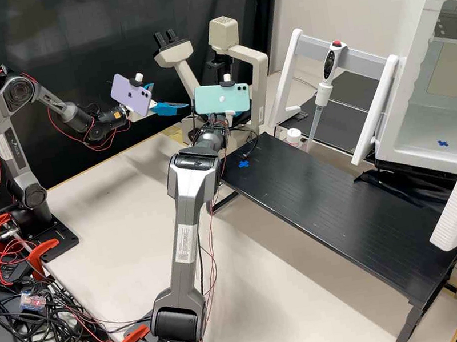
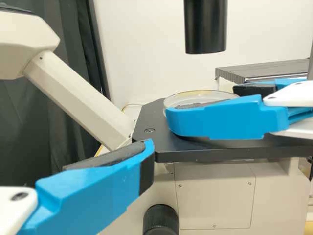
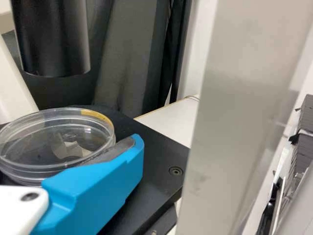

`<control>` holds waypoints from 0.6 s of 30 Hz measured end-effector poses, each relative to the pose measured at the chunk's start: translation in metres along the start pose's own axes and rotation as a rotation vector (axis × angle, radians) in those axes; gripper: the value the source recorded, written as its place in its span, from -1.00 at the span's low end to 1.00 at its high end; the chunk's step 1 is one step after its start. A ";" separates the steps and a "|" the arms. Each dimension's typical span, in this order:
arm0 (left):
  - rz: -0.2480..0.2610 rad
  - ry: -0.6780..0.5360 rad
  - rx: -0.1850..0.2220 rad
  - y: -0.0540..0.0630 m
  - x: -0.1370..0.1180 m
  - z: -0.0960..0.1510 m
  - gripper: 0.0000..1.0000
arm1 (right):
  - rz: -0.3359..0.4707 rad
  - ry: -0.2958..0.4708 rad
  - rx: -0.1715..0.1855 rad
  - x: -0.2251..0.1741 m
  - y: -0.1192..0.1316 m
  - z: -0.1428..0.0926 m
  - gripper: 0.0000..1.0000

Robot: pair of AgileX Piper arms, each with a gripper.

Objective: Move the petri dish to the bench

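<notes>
In the high view my left gripper point(image 1: 162, 97) stands open beside the microscope. In the left wrist view one finger of my left gripper point(image 2: 98, 193) points towards the stage, apart from the petri dish point(image 2: 198, 96). The clear round dish rests on the black stage point(image 2: 220, 150), under the dark objective. My right gripper point(image 1: 238, 116) is mostly hidden behind the green phone. In the left wrist view my right gripper point(image 2: 201, 104) is at the edge of the dish. In the right wrist view one finger of my right gripper point(image 3: 117, 169) lies against the edge of the petri dish point(image 3: 54, 139).
The microscope's pale column point(image 3: 244, 112) stands close in front of the right wrist camera. A long black bench point(image 1: 301, 194) with a blue cross mark point(image 1: 243, 164) runs right of the microscope. Beyond it are a pipette point(image 1: 320, 93) on a white stand and an open white cabinet point(image 1: 443, 67).
</notes>
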 end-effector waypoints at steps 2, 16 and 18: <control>0.000 0.000 0.000 0.000 0.000 0.000 1.00 | -0.006 0.000 -0.002 0.001 -0.002 0.001 -1.00; 0.000 0.000 0.000 0.000 0.000 0.000 1.00 | -0.025 0.016 0.016 0.001 -0.004 0.000 -1.00; 0.000 0.000 0.000 0.000 0.000 0.000 1.00 | -0.029 0.019 0.015 0.001 -0.004 0.000 -1.00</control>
